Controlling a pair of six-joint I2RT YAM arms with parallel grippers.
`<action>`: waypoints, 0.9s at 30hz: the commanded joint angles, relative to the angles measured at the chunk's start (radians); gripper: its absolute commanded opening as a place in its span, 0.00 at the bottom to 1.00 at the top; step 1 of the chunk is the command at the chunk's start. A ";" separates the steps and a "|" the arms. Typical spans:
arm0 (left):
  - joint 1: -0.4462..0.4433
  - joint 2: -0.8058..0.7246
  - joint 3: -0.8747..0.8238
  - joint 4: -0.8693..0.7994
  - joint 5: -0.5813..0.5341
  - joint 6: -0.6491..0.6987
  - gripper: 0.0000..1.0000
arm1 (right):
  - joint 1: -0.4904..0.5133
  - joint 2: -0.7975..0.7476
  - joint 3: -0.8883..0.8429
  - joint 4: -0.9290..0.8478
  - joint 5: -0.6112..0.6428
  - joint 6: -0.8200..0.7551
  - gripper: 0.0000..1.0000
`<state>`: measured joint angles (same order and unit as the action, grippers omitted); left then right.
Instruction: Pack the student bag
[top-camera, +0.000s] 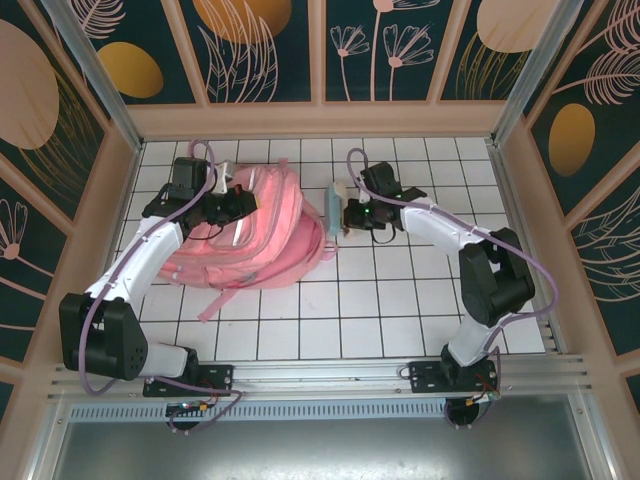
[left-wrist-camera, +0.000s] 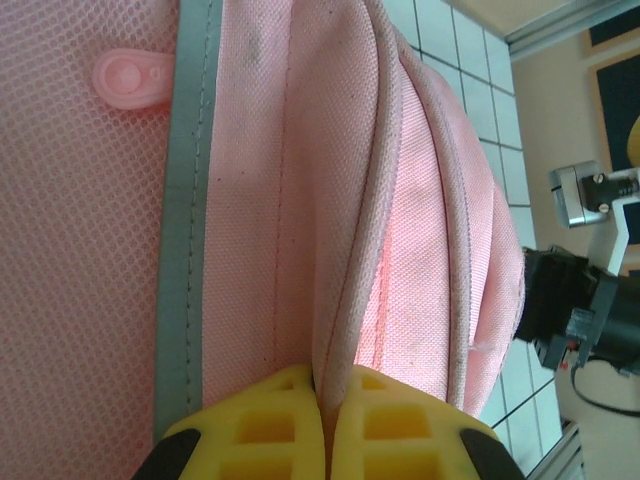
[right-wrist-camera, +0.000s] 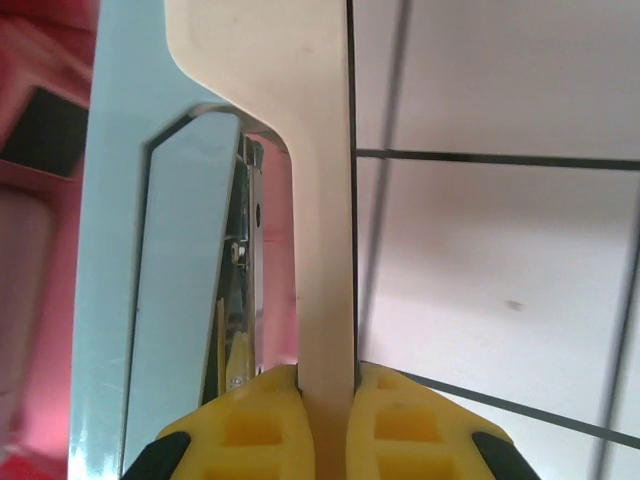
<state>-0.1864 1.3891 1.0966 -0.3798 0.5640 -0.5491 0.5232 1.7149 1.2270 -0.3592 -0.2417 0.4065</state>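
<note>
top external view gives the layout: on the white gridded table the student bag is laid flat, left of centre and towards the far side, with its straps trailing near. the left gripper is set on the bag's upper face, and its jaws are pressed together on a piped fold of pink fabric. just right of the bag, a pale blue and cream stapler is held by the right gripper, whose jaws are clamped tight on the cream arm.

the step in hand is judged to be loading the stapler. it is best done with the fold lifted up and away to the left so that a mouth is made. the stapler is then carried in narrow end first and let go only once well inside.

details lost from above are supplied by the left wrist view: the grey reflective stripe, the mesh panel and a small pink snap tab. in the right wrist view the stapler's metal channel is seen between blue body and cream arm. whether the stapler rests on the table cannot be told.
</note>
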 joint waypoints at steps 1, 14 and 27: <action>-0.001 -0.041 0.054 0.142 0.033 -0.065 0.00 | 0.072 0.004 0.070 0.031 -0.060 0.132 0.02; 0.004 -0.035 0.024 0.197 0.083 -0.106 0.00 | 0.257 0.338 0.341 0.023 -0.060 0.302 0.21; 0.004 -0.024 0.000 0.177 0.077 -0.081 0.00 | 0.172 0.113 0.195 -0.038 0.068 0.245 0.61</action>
<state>-0.1780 1.3891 1.0935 -0.2951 0.5800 -0.6483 0.7311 1.9419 1.4540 -0.3580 -0.2317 0.6827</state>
